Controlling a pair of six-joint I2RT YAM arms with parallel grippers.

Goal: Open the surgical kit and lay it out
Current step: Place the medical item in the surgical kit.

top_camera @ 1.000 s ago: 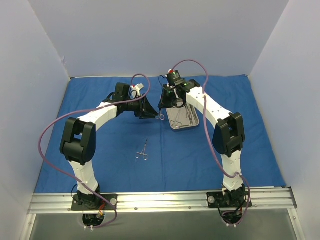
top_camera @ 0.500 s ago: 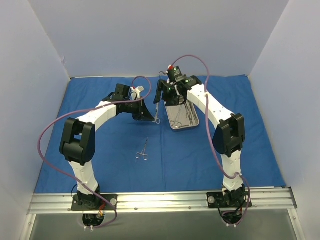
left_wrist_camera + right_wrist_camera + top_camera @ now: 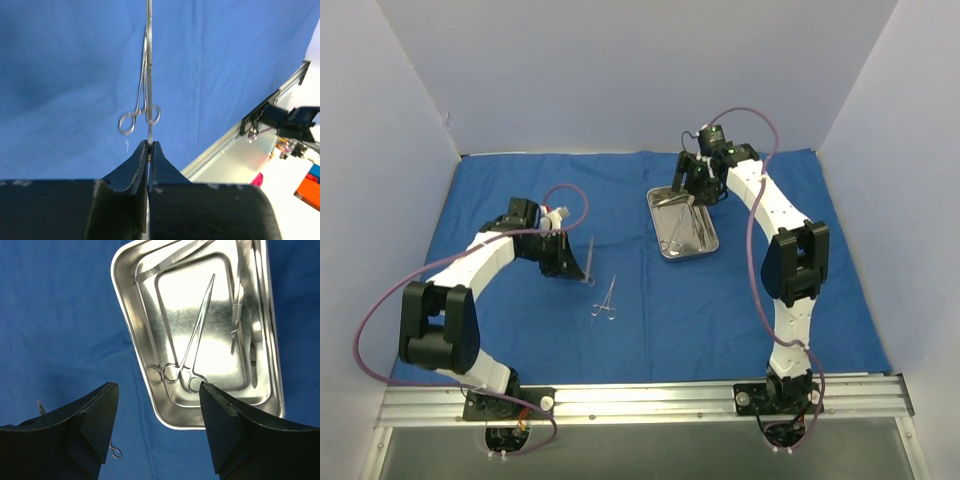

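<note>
Steel forceps (image 3: 149, 65) are clenched in the left gripper (image 3: 149, 145); the right gripper (image 3: 159, 390), released, hovers over the tray (image 3: 129, 320) edge, one o'clock on the cloth (image 3: 740, 300).

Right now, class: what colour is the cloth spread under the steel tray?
Plain royal blue; the cloth shows best in the top external view.

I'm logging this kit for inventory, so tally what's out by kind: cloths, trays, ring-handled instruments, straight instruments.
Blue cloth: 1
Steel tray: 1
Ring-handled instruments: 3 (one in the tray, one on the cloth, one pinched in the left gripper)
Straight instruments in the tray: at least 2, overlapping, hard to separate
Total: at least 7
</note>
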